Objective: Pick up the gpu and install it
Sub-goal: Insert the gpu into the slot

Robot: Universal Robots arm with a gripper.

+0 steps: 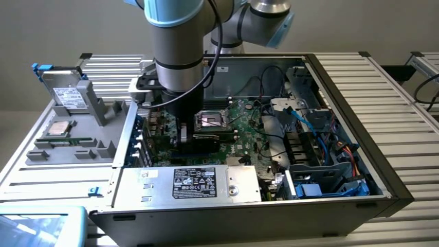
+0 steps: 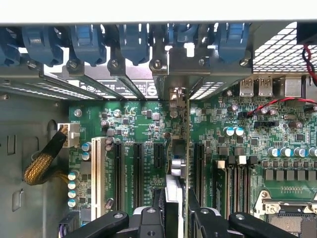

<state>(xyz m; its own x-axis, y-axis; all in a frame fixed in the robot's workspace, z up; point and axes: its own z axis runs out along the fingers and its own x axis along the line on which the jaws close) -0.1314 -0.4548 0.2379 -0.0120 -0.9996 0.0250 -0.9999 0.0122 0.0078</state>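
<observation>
Green gpu (image 2: 177, 171), I've got it pinched edge-on in my claw (image 2: 176, 212), long axis running parallel to the black expansion slots (image 2: 138, 168), bracket end toward the blue latches (image 2: 84, 42).

The arm (image 1: 177, 46) stands vertical, reaching down into the computer case (image 1: 240, 224), its gripper (image 1: 184, 138) pinching the graphics card (image 2: 178, 148) between both fingers.
</observation>
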